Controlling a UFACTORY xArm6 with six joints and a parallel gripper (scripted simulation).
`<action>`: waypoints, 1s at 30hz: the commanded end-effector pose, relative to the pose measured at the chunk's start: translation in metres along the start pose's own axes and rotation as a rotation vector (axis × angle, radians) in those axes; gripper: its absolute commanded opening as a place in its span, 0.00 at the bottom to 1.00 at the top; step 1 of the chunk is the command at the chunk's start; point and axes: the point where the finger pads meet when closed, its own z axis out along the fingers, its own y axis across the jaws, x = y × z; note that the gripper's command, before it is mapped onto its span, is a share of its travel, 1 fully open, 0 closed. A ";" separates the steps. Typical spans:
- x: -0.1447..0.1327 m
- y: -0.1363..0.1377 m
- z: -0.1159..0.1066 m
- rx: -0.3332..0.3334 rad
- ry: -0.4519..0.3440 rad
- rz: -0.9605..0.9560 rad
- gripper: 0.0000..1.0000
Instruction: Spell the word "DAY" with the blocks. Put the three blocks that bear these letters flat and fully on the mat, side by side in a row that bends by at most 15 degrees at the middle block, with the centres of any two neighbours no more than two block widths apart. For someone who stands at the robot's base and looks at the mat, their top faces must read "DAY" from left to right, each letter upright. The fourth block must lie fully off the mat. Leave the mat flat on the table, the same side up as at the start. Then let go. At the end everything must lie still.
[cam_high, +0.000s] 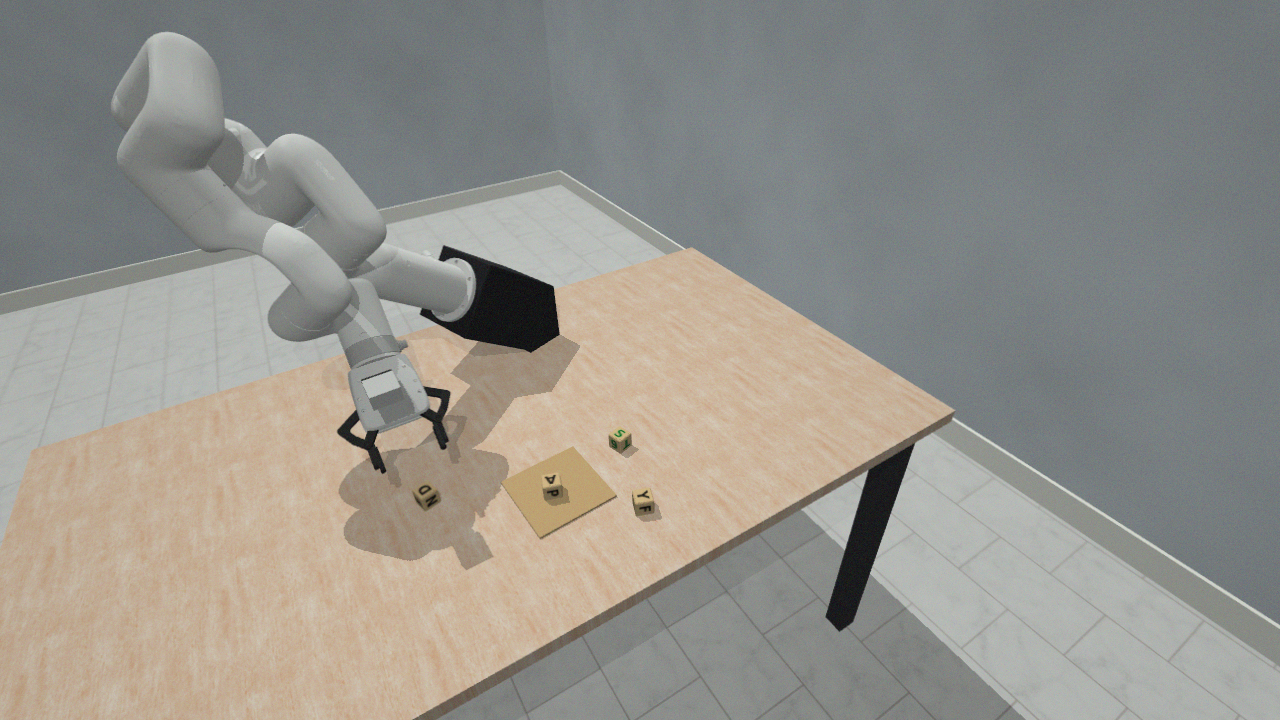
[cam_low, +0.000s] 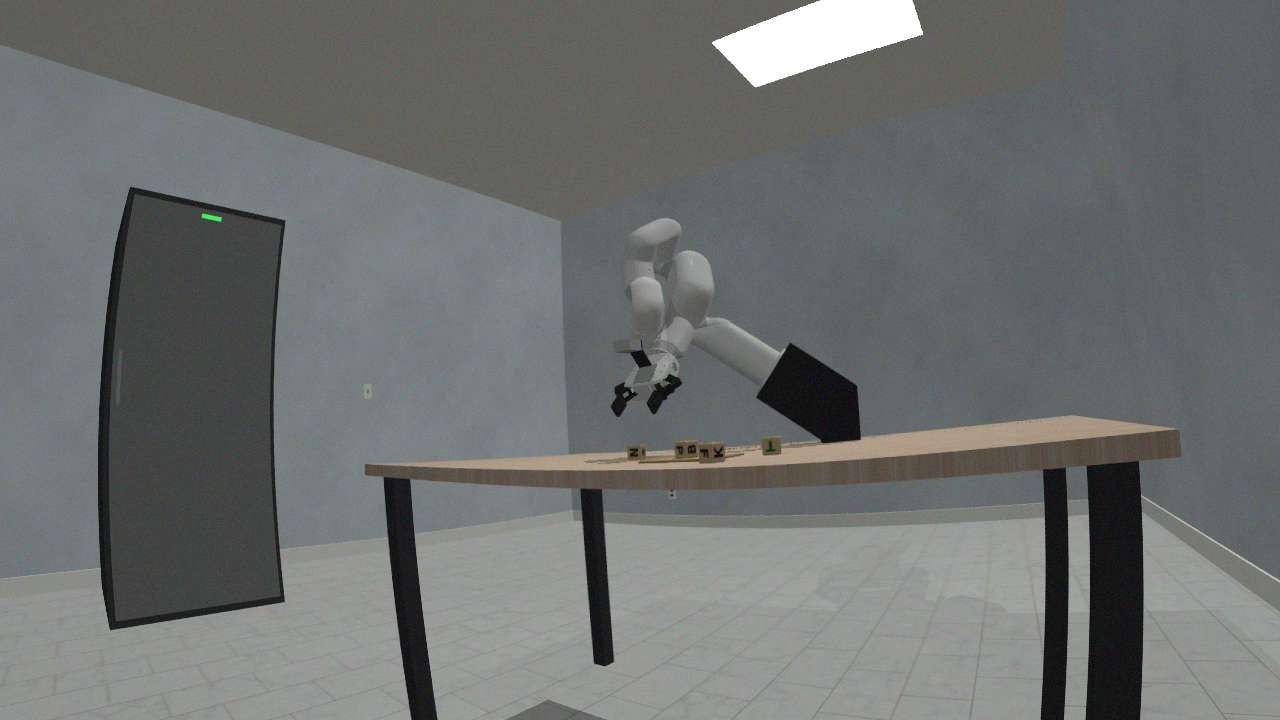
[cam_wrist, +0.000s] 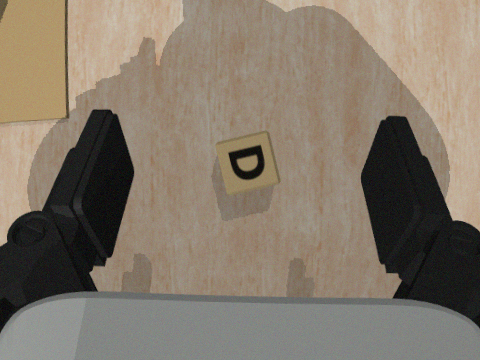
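Only the tan wooden A block (cam_high: 551, 488) sits on the square tan mat (cam_high: 586, 479); the wide-open, empty black gripper (cam_wrist: 247, 196) hovers above the D block (cam_wrist: 247, 163); Y block (cam_high: 643, 501) remains off-mat beyond.

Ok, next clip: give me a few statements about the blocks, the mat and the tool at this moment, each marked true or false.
1. The tool is open and holds nothing. True.
2. The D block lies on the mat. False: it lies on the bare table, beside the mat.
3. The A block is on the mat. True.
4. The Y block is on the mat. False: it sits off the mat, past the edge opposite the D block.
5. The tool touches the D block. False: it hangs above it, fingers well apart on either side in the wrist view.
6. The S block is off the mat. True.
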 end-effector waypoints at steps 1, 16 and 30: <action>0.002 0.001 0.001 -0.006 0.002 0.000 1.00; 0.041 0.031 0.015 -0.142 -0.021 -0.005 1.00; 0.060 0.054 0.022 -0.236 -0.137 -0.020 1.00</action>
